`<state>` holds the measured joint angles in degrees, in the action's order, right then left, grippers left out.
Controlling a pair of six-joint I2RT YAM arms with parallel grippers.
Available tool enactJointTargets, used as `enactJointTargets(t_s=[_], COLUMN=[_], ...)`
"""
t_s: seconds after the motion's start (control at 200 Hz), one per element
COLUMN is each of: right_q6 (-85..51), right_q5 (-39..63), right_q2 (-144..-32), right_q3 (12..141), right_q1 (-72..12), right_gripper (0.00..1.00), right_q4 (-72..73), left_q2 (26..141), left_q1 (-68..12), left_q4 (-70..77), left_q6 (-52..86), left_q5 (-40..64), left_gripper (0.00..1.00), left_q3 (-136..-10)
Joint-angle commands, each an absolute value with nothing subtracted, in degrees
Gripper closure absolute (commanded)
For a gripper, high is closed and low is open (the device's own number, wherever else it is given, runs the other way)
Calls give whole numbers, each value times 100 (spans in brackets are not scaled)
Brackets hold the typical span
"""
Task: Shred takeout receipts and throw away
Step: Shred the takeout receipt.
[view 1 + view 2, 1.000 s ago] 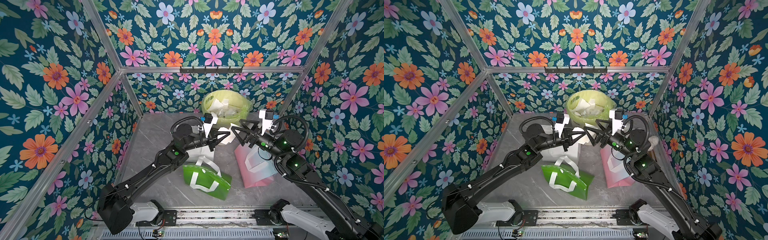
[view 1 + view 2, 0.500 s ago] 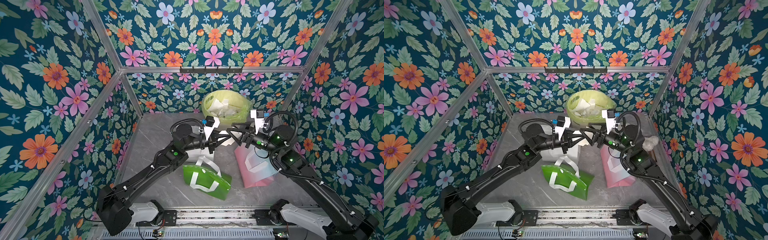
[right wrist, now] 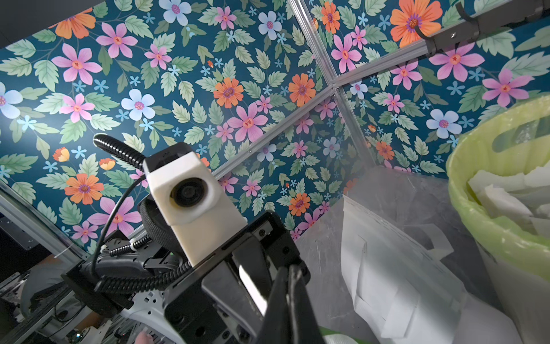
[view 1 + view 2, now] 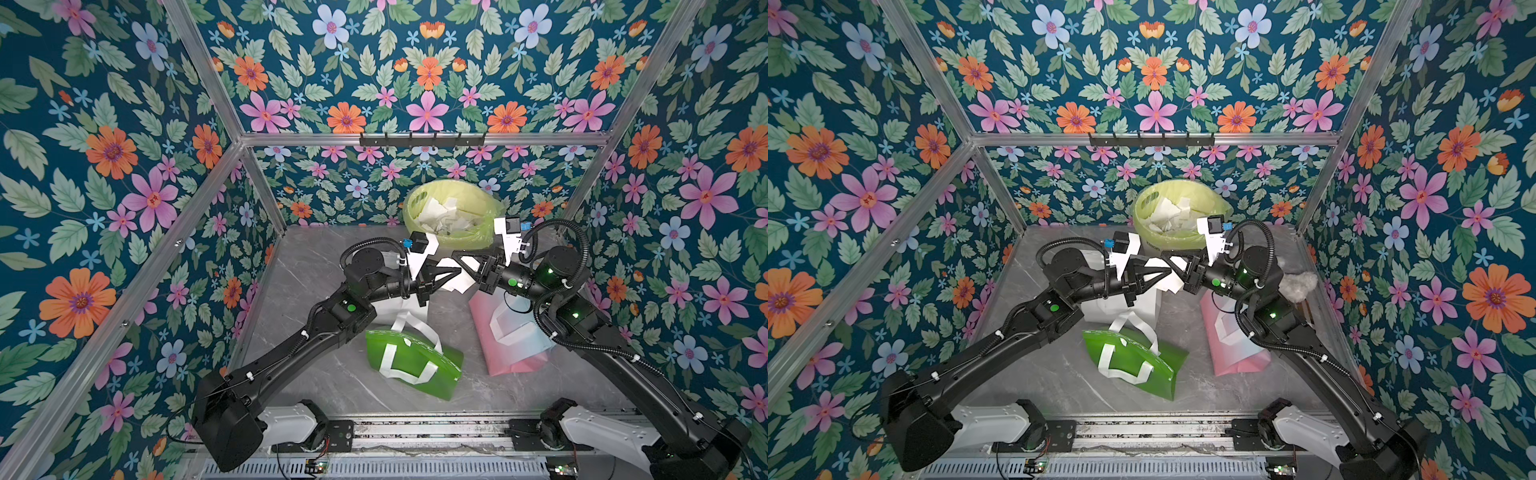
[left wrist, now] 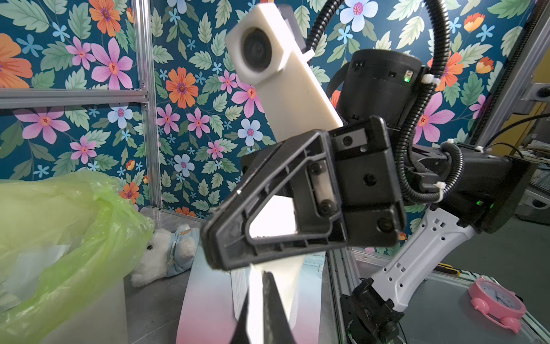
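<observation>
A white takeout receipt [image 4: 457, 283] hangs in the air over the middle of the table, also in a top view [image 4: 1169, 285]. My left gripper [image 4: 458, 272] is shut on it; in the left wrist view the sheet [image 5: 278, 278] rises from between my left gripper's [image 5: 258, 297] fingers. My right gripper [image 4: 455, 254] meets it tip to tip from the right and is shut on the same sheet. In the right wrist view my right gripper [image 3: 290, 283] shows its fingers pressed together, with a sliver of the receipt [image 3: 253, 286] beside them.
A bin with a yellow-green liner [image 4: 412, 208] stands at the back, with torn white pieces inside. A green bag [image 4: 415, 365], a pink bag [image 4: 513, 336] and a white bag [image 3: 387, 268] lie on the grey table. A plush toy [image 4: 1296, 285] sits by the right wall.
My right gripper has moved left to the left gripper's tips and gone from wide open to shut on the receipt. The left gripper has kept its hold.
</observation>
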<state>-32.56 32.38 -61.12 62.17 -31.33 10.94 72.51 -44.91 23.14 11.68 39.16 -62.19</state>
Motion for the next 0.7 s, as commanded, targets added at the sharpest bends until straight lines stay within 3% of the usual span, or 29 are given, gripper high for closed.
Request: enactJointTargets(t_s=[0.0,0.215,0.695], right_q6=[-3339,-3386,-2930], right_q5=[2987,1412,-96], right_q2=[-6160,-6190,-6291], right_q3=[6282,6354,6444], right_q1=[-3205,-3453,-3484], right_gripper=[100,100,100], right_q4=[1250,801,266], left_q2=[7216,7098,6752], left_q1=[-4502,-4504,-4518], left_q4=[2674,2995,3725], left_q6=[1105,1124,1230], left_q5=[3681,3064,2664], left_gripper=[100,100,100], left_q3=[-6196,-5993,-5761])
